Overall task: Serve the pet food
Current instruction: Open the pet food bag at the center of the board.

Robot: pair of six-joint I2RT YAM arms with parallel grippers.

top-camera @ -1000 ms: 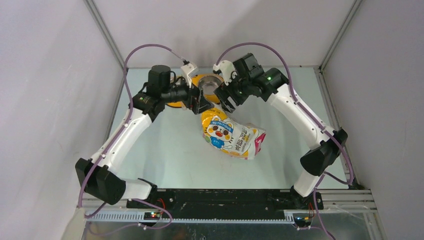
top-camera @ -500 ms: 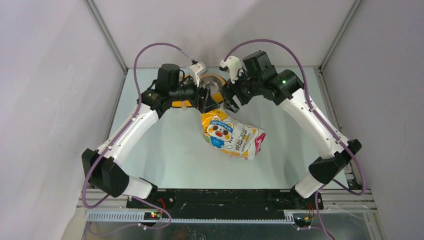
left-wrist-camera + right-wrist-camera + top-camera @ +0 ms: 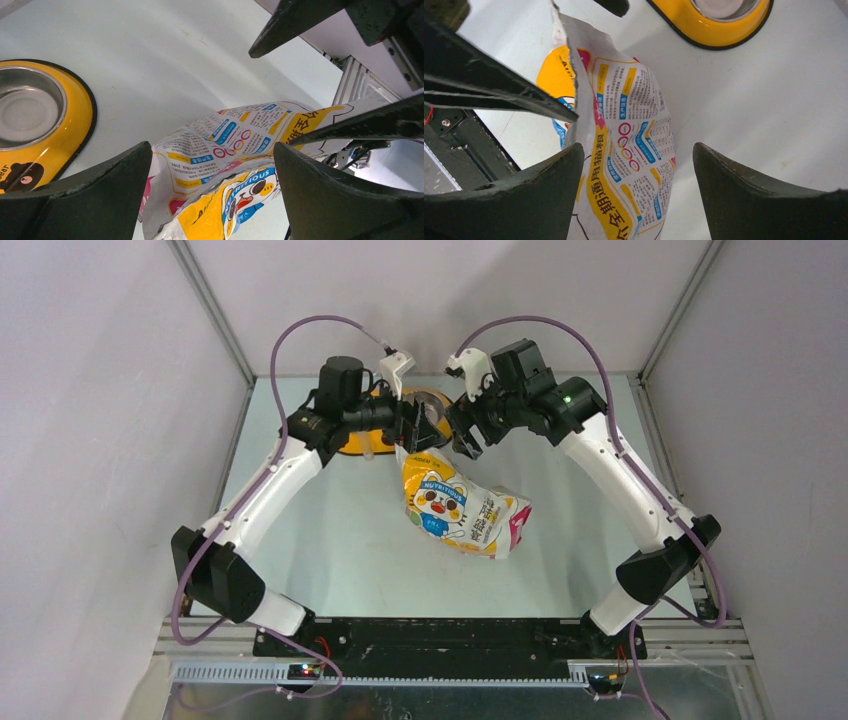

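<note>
1. The pet food bag (image 3: 462,507), glossy yellow, white and pink with a cartoon cat, lies on its side near the middle of the table (image 3: 330,540). Its torn mouth points to 11 o'clock and its pink base to 4 o'clock. The kibble itself cannot be seen.
2. The left gripper (image 3: 410,437) hangs over the mouth of the bag, at about 11 o'clock from the cat print. Its 2 fingers are spread wide. In the left wrist view the crumpled bag top shows between them, and whether it touches the left finger cannot be told.
3. The right gripper (image 3: 465,440) hangs just beside it, at about 12 o'clock from the cat print. Its jaws are also apart and clamp nothing. In the right wrist view the printed back of the bag lies below and between its fingers.
4. The 2 grippers face each other, close together, above the bag's ragged upper edge.
5. The yellow feeder (image 3: 360,447) sits at 11 o'clock from the bag, partly hidden under the left arm. 1 steel bowl (image 3: 25,107) shows in the left wrist view.
</note>
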